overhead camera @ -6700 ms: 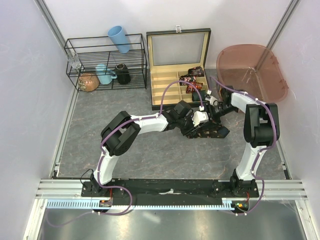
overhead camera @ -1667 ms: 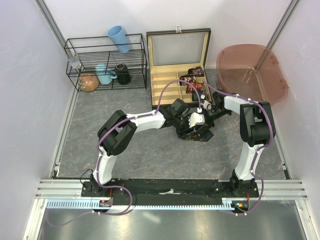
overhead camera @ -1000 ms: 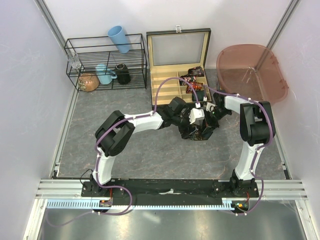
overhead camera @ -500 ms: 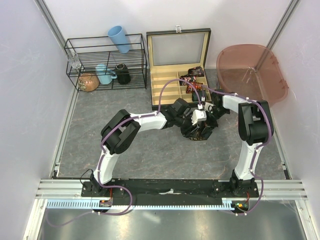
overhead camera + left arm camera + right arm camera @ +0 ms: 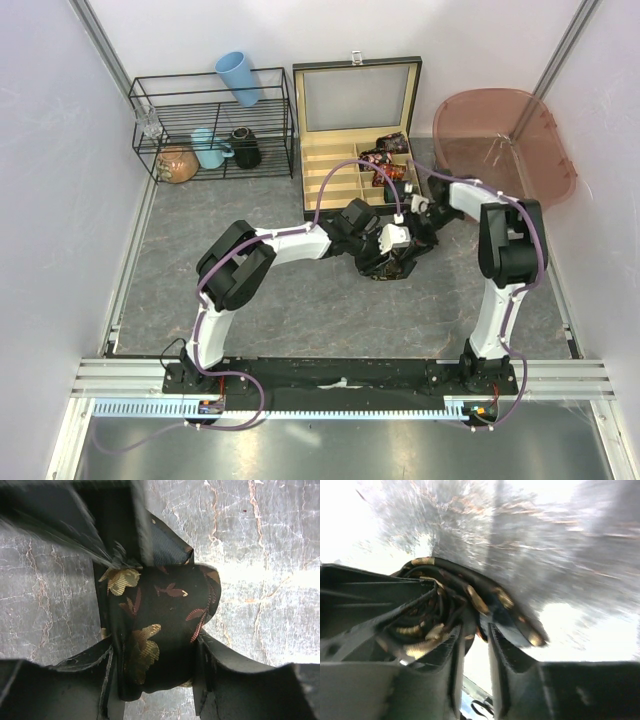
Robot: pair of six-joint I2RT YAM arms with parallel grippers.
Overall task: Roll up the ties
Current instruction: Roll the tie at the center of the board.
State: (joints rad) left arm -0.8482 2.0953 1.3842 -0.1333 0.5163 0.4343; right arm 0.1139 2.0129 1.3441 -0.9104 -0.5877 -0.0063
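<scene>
Some rolled ties point(image 5: 385, 165) sit in the box point(image 5: 325, 185), while another coil point(image 5: 165, 605), seemingly nearly finished on the worktop point(image 5: 250, 310), is clamped in the left claw point(image 5: 156, 645), the right claw point(image 5: 474, 630) narrowly parted.

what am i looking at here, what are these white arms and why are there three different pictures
These are two robot arms bolted to the near edge of a table. The wide picture is from a camera above and behind them; the two close-ups are from cameras on the wrists. The left gripper is closed around a rolled tie, dark with leaf prints, over the grey table. The right gripper is at the roll's edge, fingers slightly apart; whether it pinches the fabric is unclear. Behind stand an open wooden box with more ties, a wire rack holding cups and a pink tub.
</scene>
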